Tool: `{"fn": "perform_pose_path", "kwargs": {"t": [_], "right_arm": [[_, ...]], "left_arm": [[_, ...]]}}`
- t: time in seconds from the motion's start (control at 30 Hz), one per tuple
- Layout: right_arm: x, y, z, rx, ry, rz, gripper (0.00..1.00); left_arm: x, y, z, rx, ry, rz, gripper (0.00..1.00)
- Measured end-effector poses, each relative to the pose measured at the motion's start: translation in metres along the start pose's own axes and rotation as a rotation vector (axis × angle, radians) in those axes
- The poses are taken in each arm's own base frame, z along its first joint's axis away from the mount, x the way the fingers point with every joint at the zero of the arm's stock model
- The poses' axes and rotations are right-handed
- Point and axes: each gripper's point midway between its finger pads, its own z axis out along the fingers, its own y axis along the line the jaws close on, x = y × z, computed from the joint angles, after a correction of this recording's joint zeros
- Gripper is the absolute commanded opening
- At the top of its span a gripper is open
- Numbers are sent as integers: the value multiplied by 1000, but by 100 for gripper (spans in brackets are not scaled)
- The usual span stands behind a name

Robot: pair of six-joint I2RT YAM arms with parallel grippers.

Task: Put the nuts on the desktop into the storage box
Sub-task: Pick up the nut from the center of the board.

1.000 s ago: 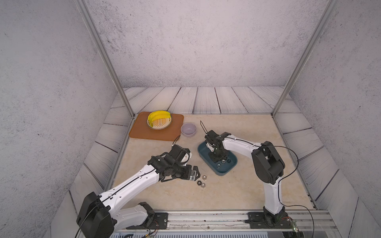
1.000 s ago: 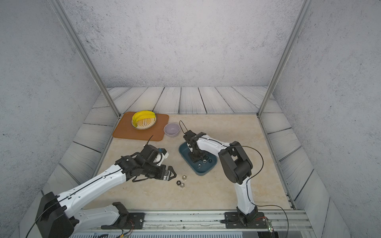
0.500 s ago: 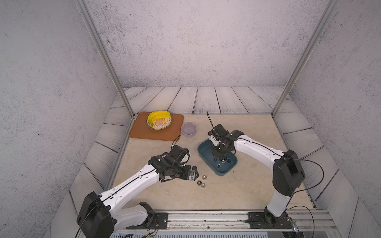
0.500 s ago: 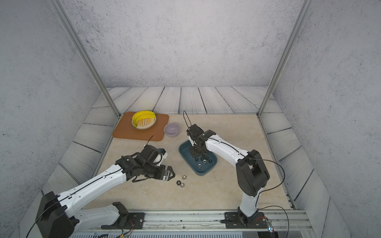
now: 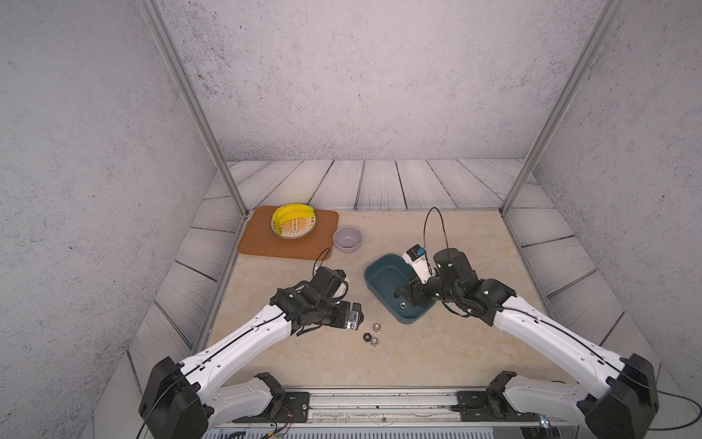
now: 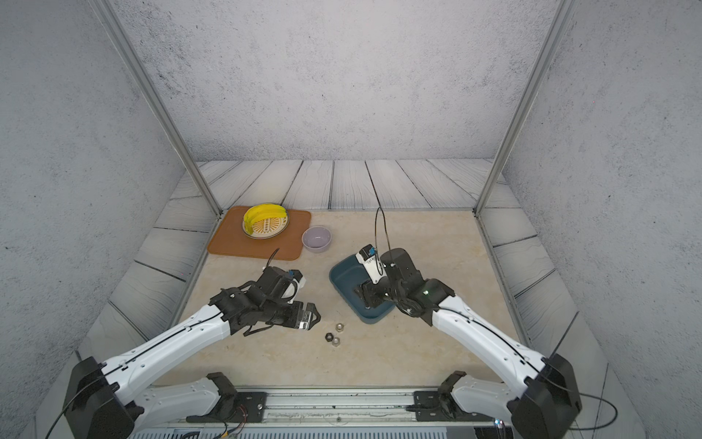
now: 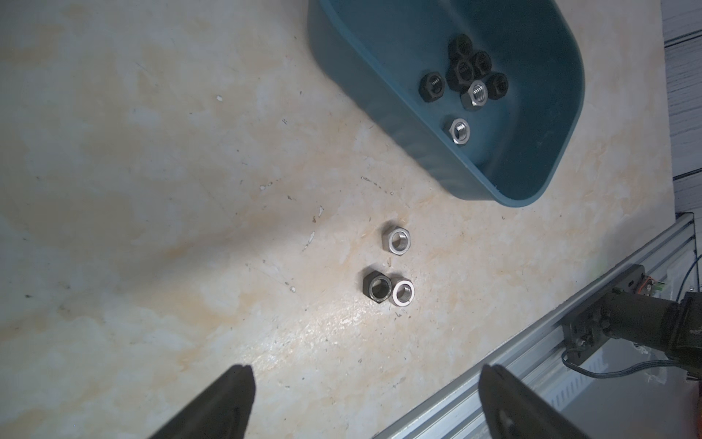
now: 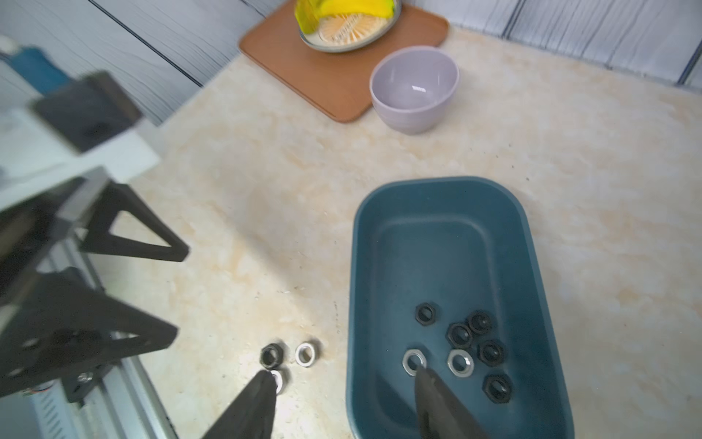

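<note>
Three nuts lie together on the beige desktop [image 5: 437, 342]: a silver nut [image 5: 376, 327], a black nut [image 5: 367, 336] and a second silver nut [image 5: 374, 341]. The left wrist view shows the same silver nut [image 7: 397, 241], black nut [image 7: 377, 287] and second silver nut [image 7: 403, 292]. The teal storage box [image 5: 383, 271] holds several black nuts [image 7: 465, 68] and two silver ones [image 8: 459, 363]. My left gripper [image 5: 359, 317] stands wide open and empty just left of the loose nuts. My right gripper [image 8: 343, 374] hangs open and empty over the box's near end.
A lavender bowl [image 5: 347, 238] stands behind the box. An orange mat [image 5: 262, 245] carries a plate of bananas [image 5: 293, 225] at the back left. The metal rail [image 5: 380, 399] with both arm bases runs along the front edge. Frame posts rise at the back corners.
My right gripper's jaws have spread apart over the box, and the right arm's elbow has swung out to the right and forward. The left arm has barely moved.
</note>
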Motion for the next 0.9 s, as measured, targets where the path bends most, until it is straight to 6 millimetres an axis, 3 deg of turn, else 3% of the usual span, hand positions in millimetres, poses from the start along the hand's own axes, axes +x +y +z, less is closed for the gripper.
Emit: {"fn": "perform_pose_path", "kwargs": {"t": [0.07,0.27,0.57,0.73,0.9], "right_arm": [[-7,11,-16,-49,-115,-61,99],[-7,42,-50,-180,-377,-257,99],[-6,82,-95,-330,-552,-490,99],[11,104,-107,-462,-557,-591,99],[24,112,-106,-527,-520,-616,99]], "left_arm": [[1,-2,-1,4,-2,9,98],[6,-6,0,4,13,41,98],[8,-3,14,-73,76,69,99],[8,-2,27,-127,131,105,95],[13,-2,43,-172,196,153,89]]}}
